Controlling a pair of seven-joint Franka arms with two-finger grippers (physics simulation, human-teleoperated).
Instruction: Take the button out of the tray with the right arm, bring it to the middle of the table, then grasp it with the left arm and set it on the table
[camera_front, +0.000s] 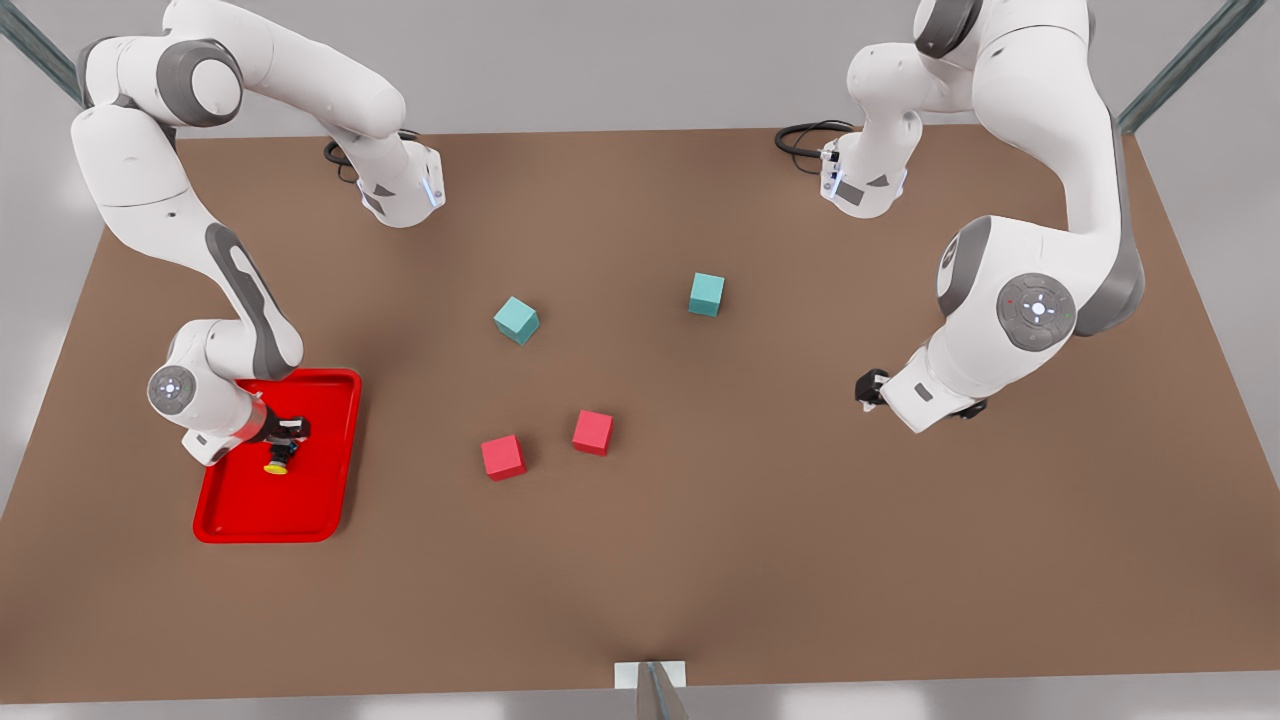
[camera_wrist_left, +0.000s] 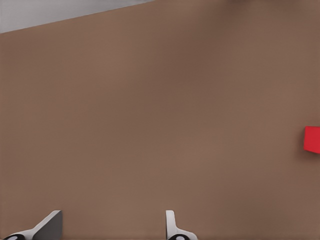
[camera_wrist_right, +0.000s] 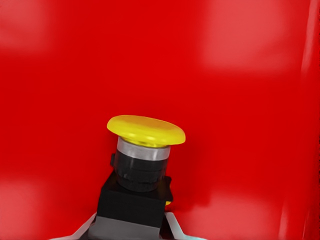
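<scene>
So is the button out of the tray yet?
No. The button sits over the tray floor, the right end effector shut on its body; red surrounds it in the right wrist view.

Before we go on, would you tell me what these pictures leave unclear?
- Right pincer over the tray: in the right wrist view the button body covers its fingertips, so actual contact is unclear.
- Button's underside: hidden in both views, so lifted or resting cannot be told.
- Left pincer: the picture edge cuts off all but its fingertips.
- Red cube: cut by the left wrist view's edge.
</scene>
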